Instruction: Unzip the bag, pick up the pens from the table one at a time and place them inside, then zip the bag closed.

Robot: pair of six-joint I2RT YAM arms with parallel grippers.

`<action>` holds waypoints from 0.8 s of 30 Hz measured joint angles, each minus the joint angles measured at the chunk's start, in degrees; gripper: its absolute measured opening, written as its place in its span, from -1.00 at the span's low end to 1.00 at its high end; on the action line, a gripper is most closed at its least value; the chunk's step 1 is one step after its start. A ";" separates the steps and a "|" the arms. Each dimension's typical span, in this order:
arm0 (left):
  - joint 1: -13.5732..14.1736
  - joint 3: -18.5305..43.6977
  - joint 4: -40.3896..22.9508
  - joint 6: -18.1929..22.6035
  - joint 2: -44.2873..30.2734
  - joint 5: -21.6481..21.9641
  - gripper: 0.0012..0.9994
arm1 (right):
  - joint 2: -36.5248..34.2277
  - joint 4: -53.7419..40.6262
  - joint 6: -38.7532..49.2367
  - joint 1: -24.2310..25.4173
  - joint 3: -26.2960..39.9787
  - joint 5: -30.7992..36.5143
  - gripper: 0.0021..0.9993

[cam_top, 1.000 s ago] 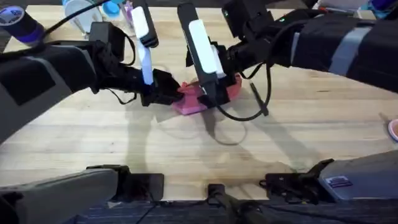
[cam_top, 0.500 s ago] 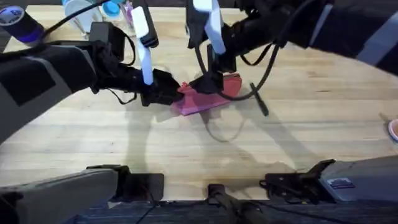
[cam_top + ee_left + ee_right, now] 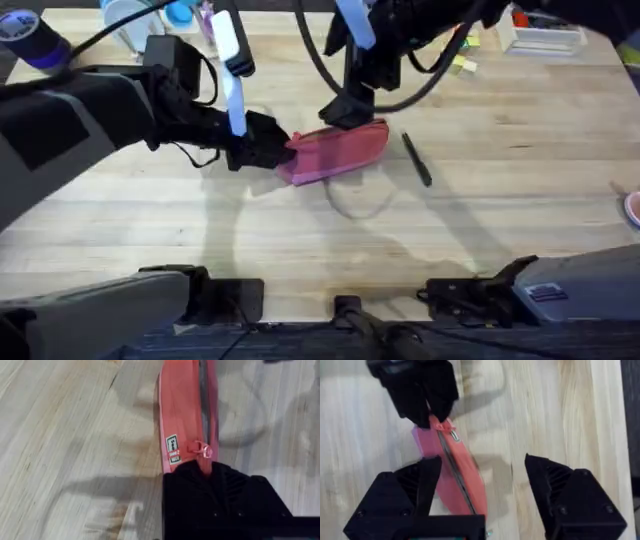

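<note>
The pink bag (image 3: 338, 150) lies on the table (image 3: 500, 220) at its middle, with its zipper facing up. My left gripper (image 3: 272, 150) is shut on the bag's left end, right by the small pull (image 3: 202, 450). A dark slit (image 3: 202, 390) runs along the zipper away from the pull. My right gripper (image 3: 347, 108) hangs open above the bag's far right part, touching nothing. In the right wrist view its open fingers (image 3: 405, 502) frame the bag (image 3: 455, 475), and my left gripper (image 3: 420, 395) pinches the far end. One dark pen (image 3: 417, 160) lies just right of the bag.
A purple-capped bottle (image 3: 25, 38) and a clear cup (image 3: 128, 22) stand at the back left. Small coloured blocks (image 3: 462, 58) and a white box (image 3: 545, 38) sit at the back right. A pink object (image 3: 633, 208) shows at the right edge.
My right gripper has lifted off the bag and drawn back toward the far side, uncovering the bag. The left gripper and the pen have not moved.
</note>
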State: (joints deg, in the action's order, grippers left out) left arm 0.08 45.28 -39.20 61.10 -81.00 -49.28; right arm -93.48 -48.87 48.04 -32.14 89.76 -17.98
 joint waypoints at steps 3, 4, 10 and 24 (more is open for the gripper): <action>0.00 0.00 0.00 0.00 0.01 0.00 -0.92 | -0.60 -0.84 -0.50 0.78 0.41 1.18 0.99; 0.00 0.00 0.00 0.00 0.01 0.00 -0.92 | -0.67 -0.97 -0.59 1.01 0.41 1.48 0.99; 0.00 0.00 0.00 0.02 0.01 0.00 -0.92 | -0.69 -1.55 -1.19 1.18 0.46 2.12 0.99; 0.00 0.00 0.80 0.02 0.01 -0.04 0.99 | -0.68 -3.10 -1.35 1.18 0.47 2.14 0.99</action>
State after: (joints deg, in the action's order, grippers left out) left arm 0.08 45.28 -38.40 61.12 -80.99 -49.32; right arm -94.16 -51.96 46.68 -30.96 90.22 -15.84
